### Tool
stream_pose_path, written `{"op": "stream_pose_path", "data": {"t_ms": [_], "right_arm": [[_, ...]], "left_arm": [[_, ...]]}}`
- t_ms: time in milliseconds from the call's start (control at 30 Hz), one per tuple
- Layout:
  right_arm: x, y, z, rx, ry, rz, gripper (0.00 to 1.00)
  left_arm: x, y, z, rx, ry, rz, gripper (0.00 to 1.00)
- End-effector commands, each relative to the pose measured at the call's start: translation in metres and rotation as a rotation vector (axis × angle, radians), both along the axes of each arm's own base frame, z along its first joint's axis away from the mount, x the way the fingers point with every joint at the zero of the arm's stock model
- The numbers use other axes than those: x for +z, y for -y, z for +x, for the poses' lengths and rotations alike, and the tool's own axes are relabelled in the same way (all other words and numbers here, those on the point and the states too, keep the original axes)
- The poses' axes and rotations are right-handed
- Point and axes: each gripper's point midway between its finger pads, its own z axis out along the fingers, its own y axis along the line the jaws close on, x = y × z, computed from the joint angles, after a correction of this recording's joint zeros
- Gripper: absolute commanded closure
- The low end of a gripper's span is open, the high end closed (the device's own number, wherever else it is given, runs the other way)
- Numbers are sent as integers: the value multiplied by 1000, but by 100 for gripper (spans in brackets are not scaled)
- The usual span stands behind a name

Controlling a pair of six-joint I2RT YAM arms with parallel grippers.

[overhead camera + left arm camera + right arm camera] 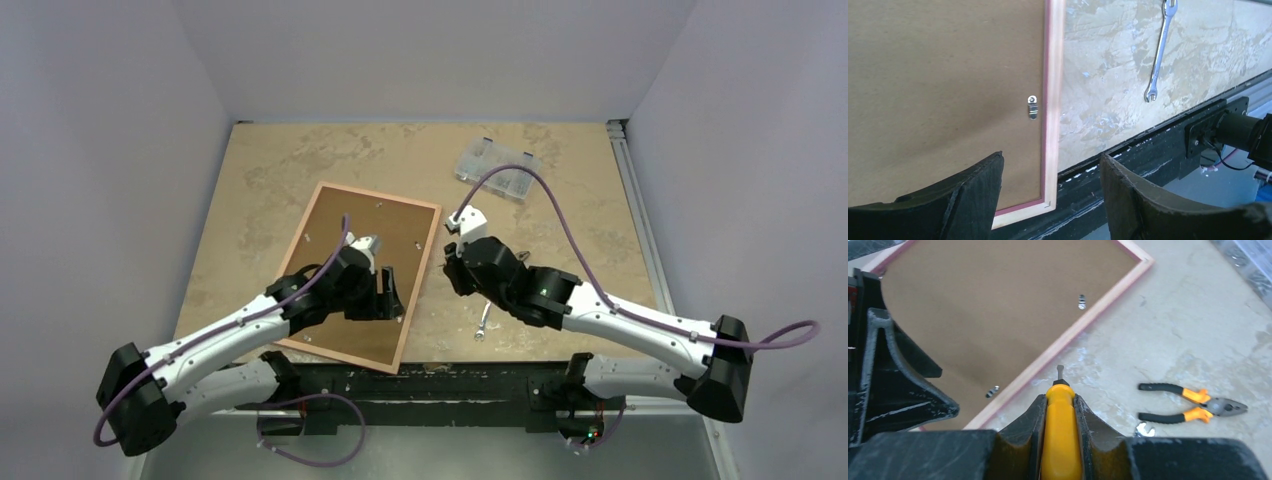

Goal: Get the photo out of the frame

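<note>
The right gripper (1060,400) is clamped narrow on a yellow-handled screwdriver (1061,440), its flat tip aimed at the edge of the pink frame (1058,346) — ready, I'd guess, to work a retaining clip (1081,302) loose. The left gripper (1050,157) hangs wide open and empty over the brown backing board (938,90), probably to steady it. The photo is hidden — face down under that board, inside the frame on the table (270,170). Pliers (1193,407) and a wrench (1160,50) lie alongside. I can read no writing anywhere.

We see a matt brown backing board (938,75), pale wooden frame (1054,75), shiny metal wrench (1160,50) and glossy yellow plastic-handled screwdriver (1060,440).
</note>
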Motion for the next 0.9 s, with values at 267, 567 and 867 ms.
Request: {"op": "stream_pose_path", "data": {"t_ms": [267,567,867], "right_arm": [[-29,43,-13,-63,-18,6,100],[-30,64,-15,-132,-12,8,100],[-30,70,-14,-163,-11,21,100]], "left_arm": [[11,66,42,-80,42,28,46],[-13,89,66,-107,43,178,57],[-31,77,82,-69,83,364,57]]}}
